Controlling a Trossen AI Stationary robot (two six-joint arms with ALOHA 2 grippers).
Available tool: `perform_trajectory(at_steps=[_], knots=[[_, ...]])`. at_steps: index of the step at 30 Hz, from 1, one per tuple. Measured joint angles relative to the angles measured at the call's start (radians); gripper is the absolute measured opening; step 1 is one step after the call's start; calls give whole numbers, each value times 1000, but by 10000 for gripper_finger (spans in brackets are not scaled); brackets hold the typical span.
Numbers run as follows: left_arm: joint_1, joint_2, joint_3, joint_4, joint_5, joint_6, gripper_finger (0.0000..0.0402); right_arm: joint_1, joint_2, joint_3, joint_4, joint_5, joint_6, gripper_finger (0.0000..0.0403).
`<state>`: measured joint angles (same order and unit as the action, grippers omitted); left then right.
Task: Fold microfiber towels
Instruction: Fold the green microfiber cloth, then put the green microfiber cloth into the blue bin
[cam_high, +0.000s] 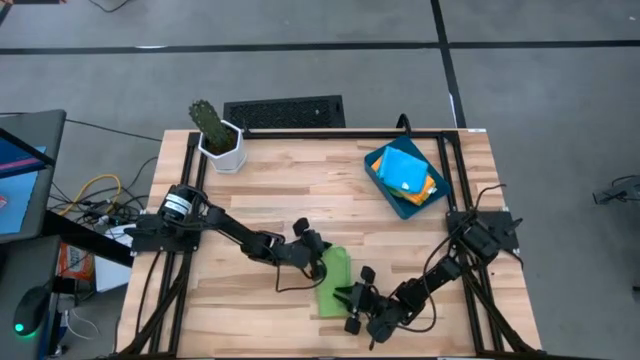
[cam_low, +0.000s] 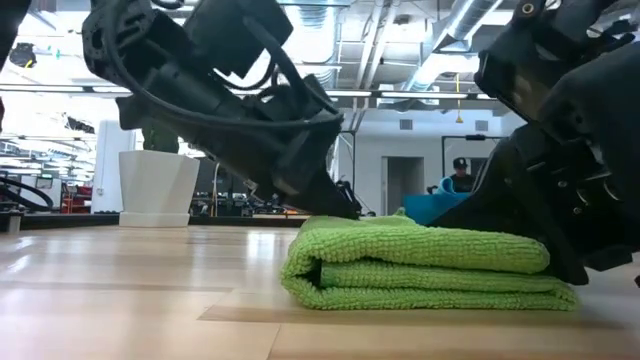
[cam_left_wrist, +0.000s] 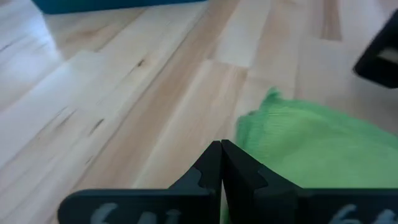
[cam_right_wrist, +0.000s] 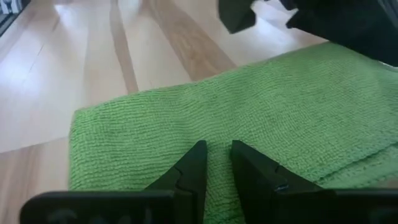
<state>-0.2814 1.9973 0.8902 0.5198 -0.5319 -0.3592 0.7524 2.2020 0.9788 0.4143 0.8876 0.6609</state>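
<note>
The green towel (cam_right_wrist: 249, 118) is soft cloth with a fuzzy, bumpy, looped top. The table (cam_high: 290, 190) is pale wood, smooth with a small shine, made of long planks. The left gripper (cam_left_wrist: 221, 163) and the right gripper (cam_right_wrist: 217, 163) look like hard black matt plastic. The blue tray (cam_high: 385, 190) looks like smooth plastic.

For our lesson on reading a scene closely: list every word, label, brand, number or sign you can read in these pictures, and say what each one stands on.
No text can be read with certainty in any view.
Pale marks on the base of the left gripper: partly cut off and blurred, not readable.
Green towel, blue tray, white plant pot: no lettering visible.
Room behind the table in the low view: any signs there are too small to read.
</note>
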Motion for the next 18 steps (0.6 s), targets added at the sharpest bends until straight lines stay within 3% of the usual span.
perform_trajectory(at_steps=[7,13,15,18], knots=[[17,-19,-10,-38,-49,-16,0,26,-108,-10,-48,-9,-152,101],[-6,-112,13,-26,-70,34,0,57,-165,-8,54,16,-239,101],[-25,-124,12,18,-19,78,0,74,-154,-6,96,19,-240,101],[-47,-86,15,186,193,168,0,100,-115,-7,130,20,-235,101]])
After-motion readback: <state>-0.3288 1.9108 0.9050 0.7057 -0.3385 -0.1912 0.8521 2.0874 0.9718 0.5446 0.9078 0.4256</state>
